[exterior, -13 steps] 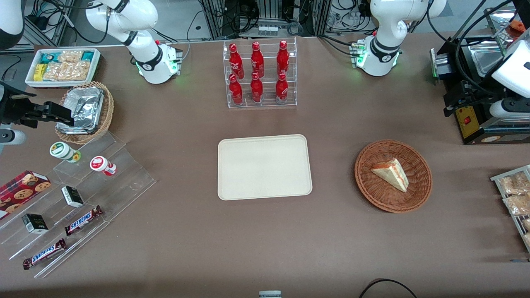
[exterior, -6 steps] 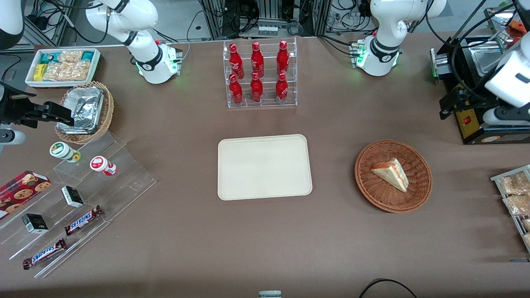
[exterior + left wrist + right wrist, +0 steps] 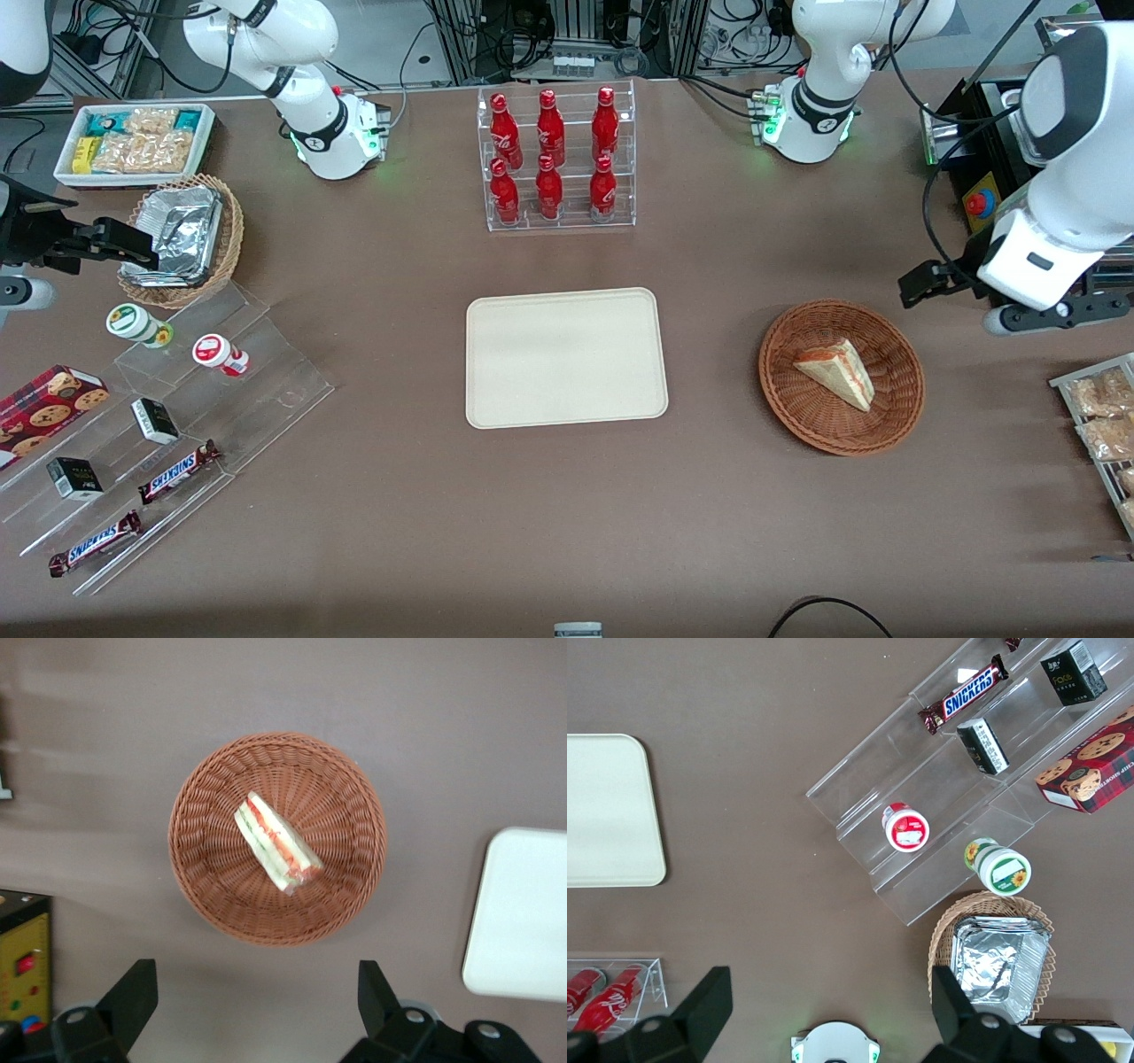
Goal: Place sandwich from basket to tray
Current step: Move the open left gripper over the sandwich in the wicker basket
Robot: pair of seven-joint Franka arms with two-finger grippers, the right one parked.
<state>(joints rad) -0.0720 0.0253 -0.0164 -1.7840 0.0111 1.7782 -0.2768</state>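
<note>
Lowered almost straight down over the past second, the left arm's gripper (image 3: 257,1005) now hangs high, near the reddish-brown basket (image 3: 899,416) but not over its middle, fingers (image 3: 133,997) spread wide and holding nothing. The sandwich (image 3: 836,372) lies untouched on its side in the basket's middle, while the cream tray (image 3: 496,408) waits bare, well apart toward the parked arm's end. Judged from this, the approach is under way and no grasp is begun: the next move calls for centring over the wedge, turning the jaws to span its bread faces, and descending.
</note>
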